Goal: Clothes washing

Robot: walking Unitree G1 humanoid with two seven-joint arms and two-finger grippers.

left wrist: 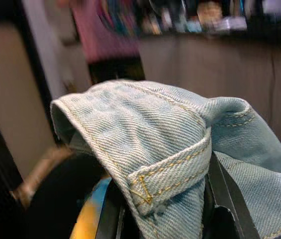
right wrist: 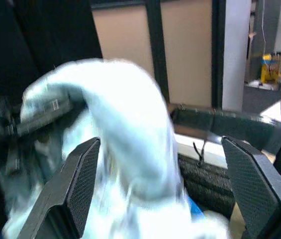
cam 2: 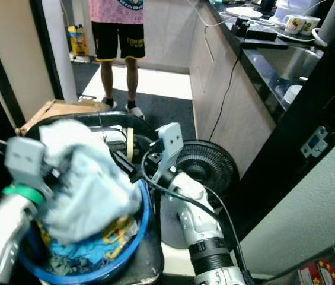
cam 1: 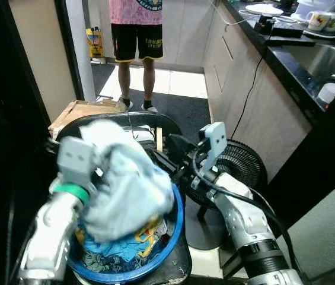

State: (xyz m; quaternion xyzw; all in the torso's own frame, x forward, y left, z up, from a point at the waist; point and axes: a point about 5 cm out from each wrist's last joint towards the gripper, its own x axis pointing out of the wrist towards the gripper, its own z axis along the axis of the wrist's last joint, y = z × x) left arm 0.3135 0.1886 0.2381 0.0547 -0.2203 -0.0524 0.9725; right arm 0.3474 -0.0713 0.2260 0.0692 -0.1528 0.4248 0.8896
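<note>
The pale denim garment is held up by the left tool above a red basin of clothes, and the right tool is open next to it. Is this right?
Almost. The basin is blue, not red, as the left eye view shows. The rest holds: the left tool is shut on the pale denim garment above the basin, and the right tool is open next to it.

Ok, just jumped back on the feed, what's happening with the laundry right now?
The left gripper is shut on a pale denim garment, held up above the blue laundry basket, which has more colourful clothes in it. The right gripper is open and points at the garment from beside it. A person stands further back on the kitchen floor, and a black fan stands by the cabinets.
</note>
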